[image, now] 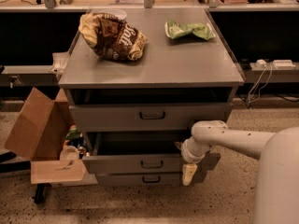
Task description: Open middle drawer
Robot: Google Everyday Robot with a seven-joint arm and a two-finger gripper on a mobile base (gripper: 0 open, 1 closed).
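Observation:
The grey cabinet (pixel 154 71) has three drawers. The middle drawer (pixel 117 164) is pulled partly out, showing its dark inside above the front panel, with a small dark loop handle (pixel 152 164) at the centre. The top drawer (pixel 107 116) also stands slightly out. The bottom drawer (pixel 121 179) sits just under the middle one. My gripper (pixel 189 171) hangs from the white arm (pixel 233 141) in front of the right end of the middle drawer's front, to the right of the handle and apart from it.
A brown chip bag (pixel 112 35) and a green bag (pixel 189 30) lie on the cabinet top. An open cardboard box (pixel 37 129) with small items stands on a low cart to the left. My white base (pixel 280 181) fills the lower right. Cables and a power strip (pixel 271 64) are at the right.

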